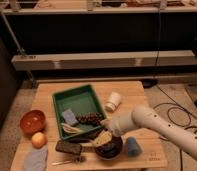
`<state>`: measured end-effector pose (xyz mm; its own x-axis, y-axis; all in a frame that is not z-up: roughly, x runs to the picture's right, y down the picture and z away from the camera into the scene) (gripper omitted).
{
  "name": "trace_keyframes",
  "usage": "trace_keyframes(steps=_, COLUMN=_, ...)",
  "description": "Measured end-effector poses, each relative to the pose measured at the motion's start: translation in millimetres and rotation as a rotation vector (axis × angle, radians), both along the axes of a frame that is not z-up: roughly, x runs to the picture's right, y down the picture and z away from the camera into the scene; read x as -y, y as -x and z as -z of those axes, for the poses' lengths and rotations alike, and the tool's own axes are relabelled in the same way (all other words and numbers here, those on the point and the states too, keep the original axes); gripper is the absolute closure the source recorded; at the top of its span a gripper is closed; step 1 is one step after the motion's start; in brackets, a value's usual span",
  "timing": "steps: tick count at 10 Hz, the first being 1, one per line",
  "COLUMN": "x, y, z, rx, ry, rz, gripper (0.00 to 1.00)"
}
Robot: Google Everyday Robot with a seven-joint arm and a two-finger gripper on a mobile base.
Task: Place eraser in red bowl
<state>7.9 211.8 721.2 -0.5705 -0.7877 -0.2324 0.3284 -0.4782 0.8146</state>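
While over maroon bowl (120, 149), one tool (103, 138)

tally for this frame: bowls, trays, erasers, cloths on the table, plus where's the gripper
Bowls: 2 (red bowl, dark maroon bowl)
Trays: 1 (green tray)
Erasers: 1 (eraser)
Cloths: 1 (pale blue cloth)
Total: 5
Gripper: at the green tray's near right corner, by the dark maroon bowl, apart from the eraser.

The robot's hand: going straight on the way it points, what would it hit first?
Likely the dark maroon bowl: the open hand points down-left just above its rim. Depth is unclear; clearing it, the eraser lies next.
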Motion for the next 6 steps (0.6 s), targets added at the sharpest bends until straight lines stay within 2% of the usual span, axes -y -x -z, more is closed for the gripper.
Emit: trace_keyframes(steps=6, x=1.5, y=-0.1, z=1.0, rx=-0.002, ry=-0.009, rz=0.008, gripper=0.2)
